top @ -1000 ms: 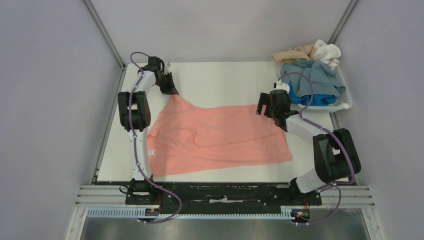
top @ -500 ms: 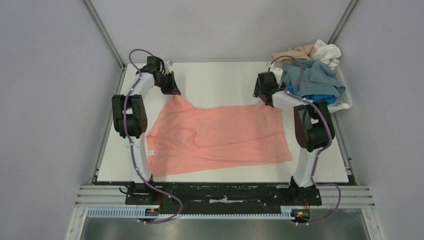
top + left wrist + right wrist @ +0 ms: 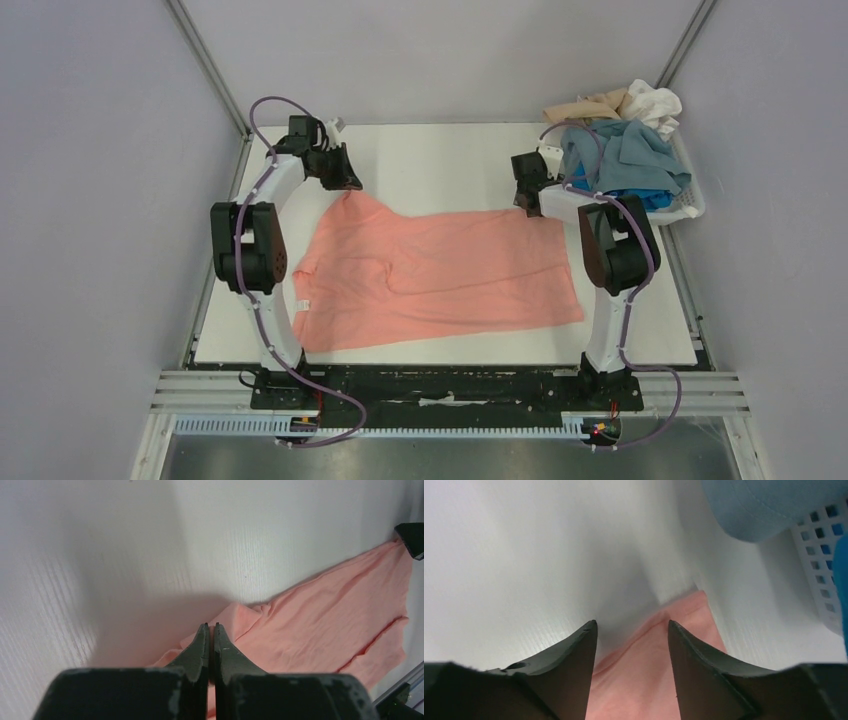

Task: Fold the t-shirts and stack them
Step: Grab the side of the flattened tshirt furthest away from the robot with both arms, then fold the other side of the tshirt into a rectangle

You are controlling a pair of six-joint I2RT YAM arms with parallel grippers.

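My left gripper was pinched shut on the far-left corner of the pink shirt. My right gripper stood part-open astride its far-right corner. The shirt lay spread on the table.

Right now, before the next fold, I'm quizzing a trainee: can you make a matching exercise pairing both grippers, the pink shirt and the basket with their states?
Column one
1. left gripper
2. right gripper
3. pink shirt
4. basket

Column two
A. open, astride a far corner of the shirt
B. spread on the table
C. shut on a far corner of the shirt
D. holds other shirts

Pairs: 1-C, 2-A, 3-B, 4-D
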